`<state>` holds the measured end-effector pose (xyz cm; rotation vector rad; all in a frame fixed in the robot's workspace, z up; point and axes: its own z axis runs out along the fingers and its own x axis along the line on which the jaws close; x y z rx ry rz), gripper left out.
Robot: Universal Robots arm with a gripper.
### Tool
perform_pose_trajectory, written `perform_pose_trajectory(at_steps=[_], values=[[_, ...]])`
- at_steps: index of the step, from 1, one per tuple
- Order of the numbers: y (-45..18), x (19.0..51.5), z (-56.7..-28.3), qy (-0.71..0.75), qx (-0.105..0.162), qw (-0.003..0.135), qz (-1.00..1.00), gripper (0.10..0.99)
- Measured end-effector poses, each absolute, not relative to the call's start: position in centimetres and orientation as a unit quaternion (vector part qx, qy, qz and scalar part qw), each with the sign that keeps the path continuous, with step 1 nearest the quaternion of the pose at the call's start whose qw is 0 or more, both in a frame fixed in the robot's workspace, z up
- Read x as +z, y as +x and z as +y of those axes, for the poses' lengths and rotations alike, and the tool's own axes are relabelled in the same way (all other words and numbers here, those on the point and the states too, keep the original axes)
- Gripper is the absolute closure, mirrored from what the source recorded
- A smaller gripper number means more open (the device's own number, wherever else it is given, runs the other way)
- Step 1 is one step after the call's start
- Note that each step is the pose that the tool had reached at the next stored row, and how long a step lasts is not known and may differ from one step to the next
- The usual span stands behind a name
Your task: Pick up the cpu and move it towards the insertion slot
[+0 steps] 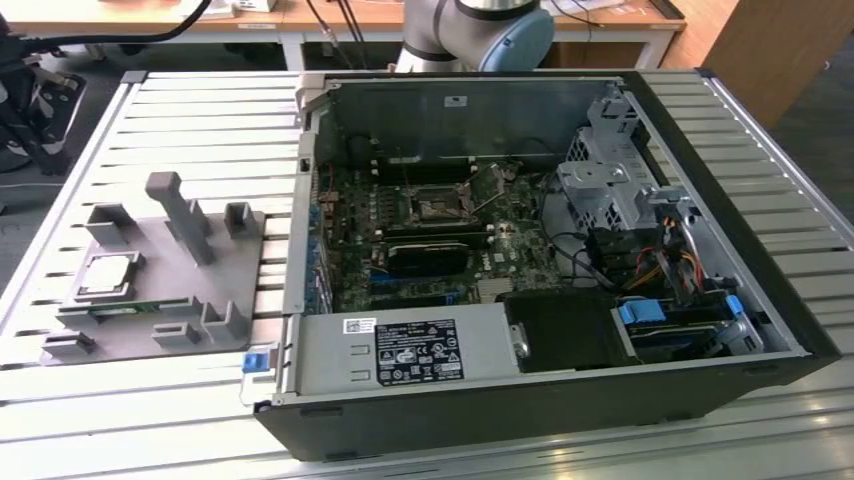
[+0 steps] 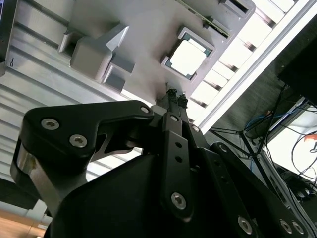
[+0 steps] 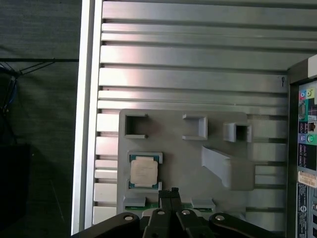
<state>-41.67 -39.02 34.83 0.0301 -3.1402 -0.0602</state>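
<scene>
Silvery cpu [image 1: 107,276] lies flat in a recess of the grey tray [image 1: 220,290] on the slatted desk [image 1: 200,110], at the exterior view's left. It is well apart from the insertion slot [image 1: 437,207] inside the open computer case [image 1: 534,420]. Pincer [image 3: 171,192] clenched on nothing, hovering over the tray near the cpu in the first wrist view.

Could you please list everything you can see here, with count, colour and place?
table: one, silver slats.
computer case: one, black, open, on the table.
grey tray: one, grey, on the table, exterior view's left of the case.
cpu: one, silvery, green rim, in a tray recess.
insertion slot: one, shiny frame, dark centre, inside the case.
arm: one, grey-blue, behind the case.
gripper: one, black, shut, empty, over the tray near the cpu.
</scene>
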Motion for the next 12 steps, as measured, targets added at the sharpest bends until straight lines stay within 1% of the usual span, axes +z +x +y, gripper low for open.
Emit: perform_pose_trajectory(at_steps=[12], values=[[-41.82, 34.01, -39.22, 0.01, -0.018, 0.0, -1.0, 0.98]])
